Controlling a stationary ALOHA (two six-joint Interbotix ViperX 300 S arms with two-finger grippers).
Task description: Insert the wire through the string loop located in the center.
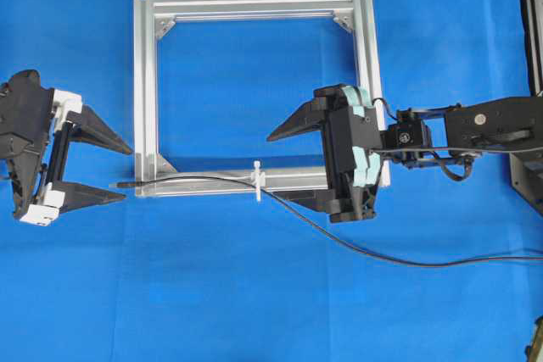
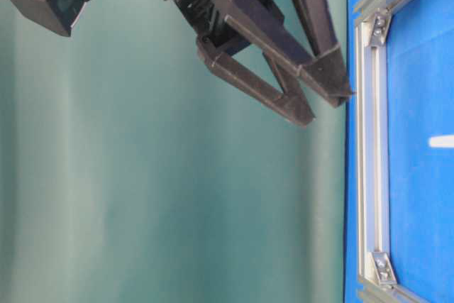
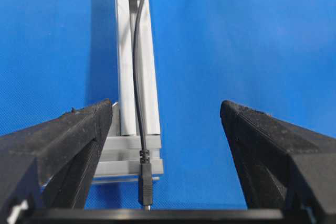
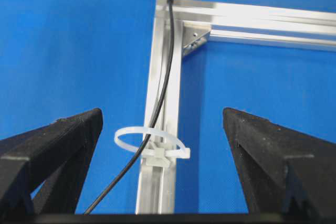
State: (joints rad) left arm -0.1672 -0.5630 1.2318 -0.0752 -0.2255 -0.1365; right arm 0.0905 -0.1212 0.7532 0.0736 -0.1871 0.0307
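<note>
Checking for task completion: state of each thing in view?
wire: threaded through the loop, lying along the bar, plug past the frame corner
string loop: upright on the bar, around the wire
left tool: open, empty
right tool: open, empty

- Frame (image 1: 254, 91): silver aluminium bars, brushed, with a soft sheen
- String loop (image 4: 151, 142): thin white plastic, smooth, faintly translucent
- Wire (image 4: 164, 82): black sheath, smooth, slightly glossy; its plug (image 3: 145, 182) dark matt
- Table cover (image 1: 254, 294): bright blue, matt, finely woven texture
- Fingers of the left gripper (image 3: 63, 140): black plastic, rough and grainy, matt
</note>
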